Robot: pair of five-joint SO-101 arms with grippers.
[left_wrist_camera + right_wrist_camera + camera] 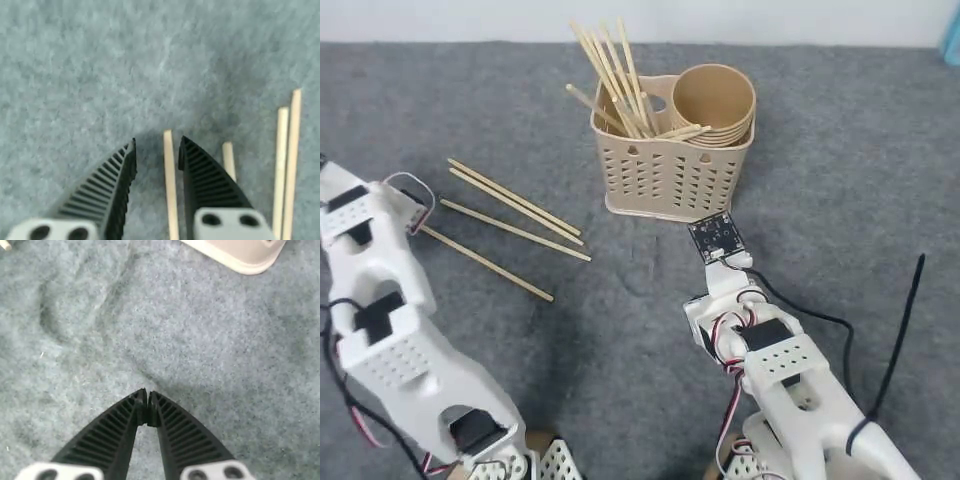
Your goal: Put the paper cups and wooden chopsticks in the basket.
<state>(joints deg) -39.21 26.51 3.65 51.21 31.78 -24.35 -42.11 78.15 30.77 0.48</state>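
Note:
A beige perforated basket (670,180) at the back holds stacked paper cups (713,100) and a bundle of wooden chopsticks (615,75). Several loose chopsticks (515,230) lie on the grey carpet to its left. My left arm (380,215) is at their near-left ends. My left gripper (157,145) is open, its fingers straddling one chopstick (170,190) that lies between them; other chopstick ends (282,165) lie beside it. My right arm (725,275) is just in front of the basket. My right gripper (147,396) is shut and empty over bare carpet, with the basket's base (240,252) beyond it.
Grey carpet (840,200) covers the whole table. A black cable (905,310) runs along the right arm. Open carpet lies between the loose chopsticks and the right arm, and to the right of the basket.

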